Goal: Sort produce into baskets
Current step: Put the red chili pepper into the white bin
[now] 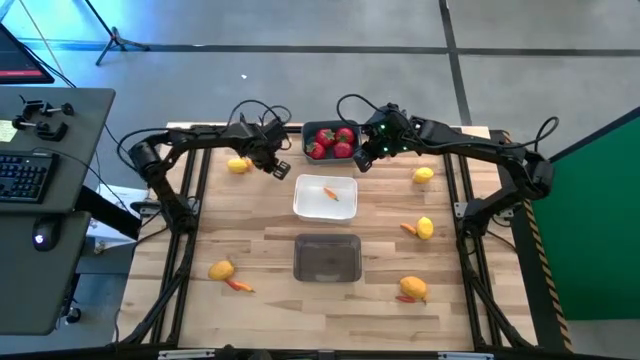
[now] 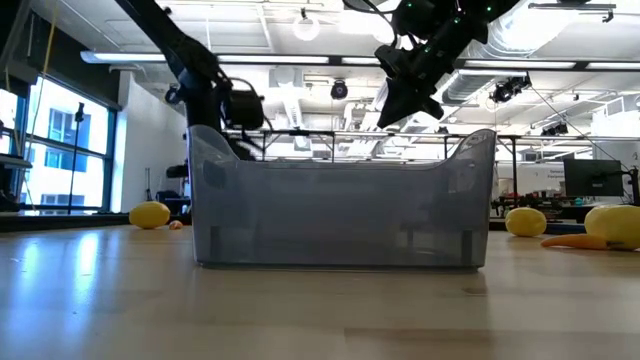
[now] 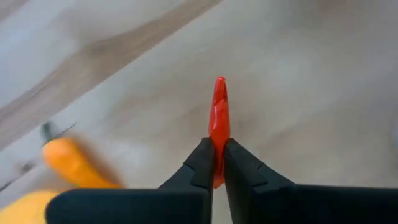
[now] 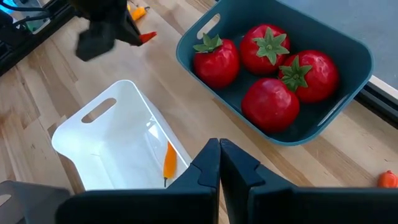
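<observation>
Writing and brands: none that I can read anywhere on the bins, arms or desk.

Surface: a pale wooden slatted table (image 1: pixel 250 232) inside a dark frame, grain running across it.

Room: grey concrete floor around the table; a desk with a keyboard (image 1: pixel 22 176) stands off the left side, a green panel (image 1: pixel 600 210) off the right. From table height the room behind is an open workshop with white ceiling ducts, strip lights and tall windows.

Left gripper (image 1: pixel 272 163): over the far-left part of the table, just beside a lemon (image 1: pixel 237 165). Its fingers (image 3: pixel 202 163) are pinched together on a thin red chili pepper (image 3: pixel 219 118), which sticks out beyond the tips above the bare wood.

Right gripper (image 1: pixel 366 157): at the far middle, hovering at the right edge of the blue-grey basket; fingers (image 4: pixel 208 167) pressed together with nothing between them.

Blue-grey basket (image 4: pixel 345 109): at the far middle of the table, holding four red tomatoes (image 4: pixel 273 102).

White basket (image 1: pixel 304 205): just in front of the blue-grey one, with one orange chili pepper lying inside.

Translucent grey basket (image 1: pixel 327 275): in front of the white one, nearest the table-height camera; I cannot make out anything in it.

Loose produce: a lemon at far right (image 1: pixel 424 175); a lemon with a chili pepper touching it at mid right (image 1: pixel 425 228); a mango and a chili pepper at near right (image 1: pixel 413 288); a mango (image 1: pixel 221 269) and a chili pepper at near left.
</observation>
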Controlling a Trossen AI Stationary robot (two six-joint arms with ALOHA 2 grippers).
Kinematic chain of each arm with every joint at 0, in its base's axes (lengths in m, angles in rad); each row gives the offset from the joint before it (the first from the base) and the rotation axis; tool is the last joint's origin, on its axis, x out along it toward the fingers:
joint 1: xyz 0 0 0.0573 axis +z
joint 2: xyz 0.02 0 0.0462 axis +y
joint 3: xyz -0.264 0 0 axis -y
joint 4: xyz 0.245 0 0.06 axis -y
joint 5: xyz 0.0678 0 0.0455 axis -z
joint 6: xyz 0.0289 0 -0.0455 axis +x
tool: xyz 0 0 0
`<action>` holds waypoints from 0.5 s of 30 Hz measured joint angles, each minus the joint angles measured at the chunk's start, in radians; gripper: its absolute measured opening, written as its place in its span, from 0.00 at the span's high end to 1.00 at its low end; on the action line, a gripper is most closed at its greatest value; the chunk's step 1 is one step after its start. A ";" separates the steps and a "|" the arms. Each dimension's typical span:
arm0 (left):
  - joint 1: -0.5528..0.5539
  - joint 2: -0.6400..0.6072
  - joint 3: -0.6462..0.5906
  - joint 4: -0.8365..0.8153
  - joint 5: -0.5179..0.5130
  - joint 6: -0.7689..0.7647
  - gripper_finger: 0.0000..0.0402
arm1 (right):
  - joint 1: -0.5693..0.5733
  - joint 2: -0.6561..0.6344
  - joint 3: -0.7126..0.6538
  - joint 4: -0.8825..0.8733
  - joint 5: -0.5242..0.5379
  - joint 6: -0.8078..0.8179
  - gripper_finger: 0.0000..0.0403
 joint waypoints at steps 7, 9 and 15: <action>-0.033 -0.193 0.001 0.082 0.290 0.079 0.99 | 0.000 0.000 0.000 0.008 0.000 -0.012 1.00; -0.076 -0.251 0.001 0.122 0.347 0.084 0.99 | 0.000 0.000 0.000 0.012 0.000 -0.032 1.00; -0.255 -0.306 0.004 0.256 0.310 -0.057 1.00 | -0.016 0.000 0.000 0.026 0.000 -0.045 1.00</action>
